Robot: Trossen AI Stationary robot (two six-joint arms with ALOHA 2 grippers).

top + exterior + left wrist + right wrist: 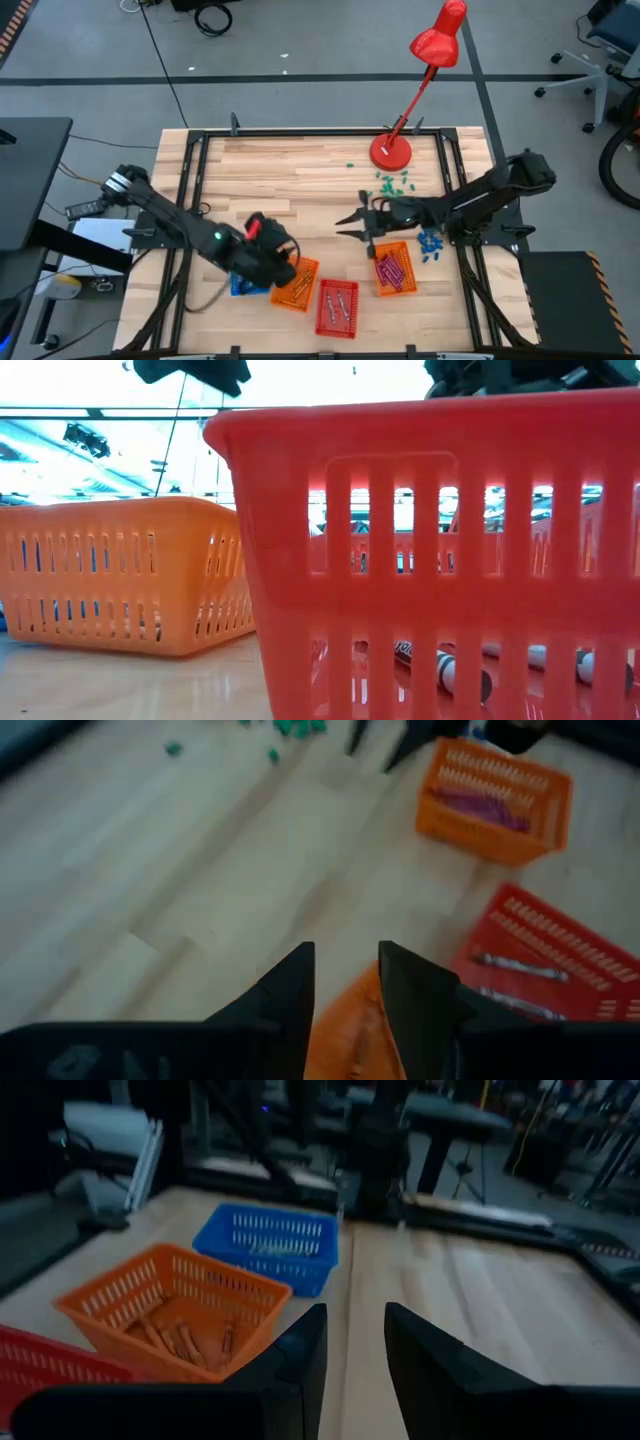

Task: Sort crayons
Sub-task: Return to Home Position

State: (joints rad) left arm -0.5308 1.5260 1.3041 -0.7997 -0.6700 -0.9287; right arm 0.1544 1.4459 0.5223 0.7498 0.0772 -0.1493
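Wood table (290,170) — red lamp (436,42), grey floor (320,50)

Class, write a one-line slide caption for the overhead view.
Left gripper over the left orange bin, right gripper open near the right orange bin, a red bin between the two.

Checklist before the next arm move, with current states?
1. Left gripper empty: ok, fingers apart, nothing between.
2. Right gripper empty: ok, open.
3. Left gripper clear of the left orange bin: ok, orange rim shows well below its fingers.
4. Crayons all binned: ok where visible; only teal bits and blue bits lie on the table.
5. Red lamp apart from right gripper: ok.
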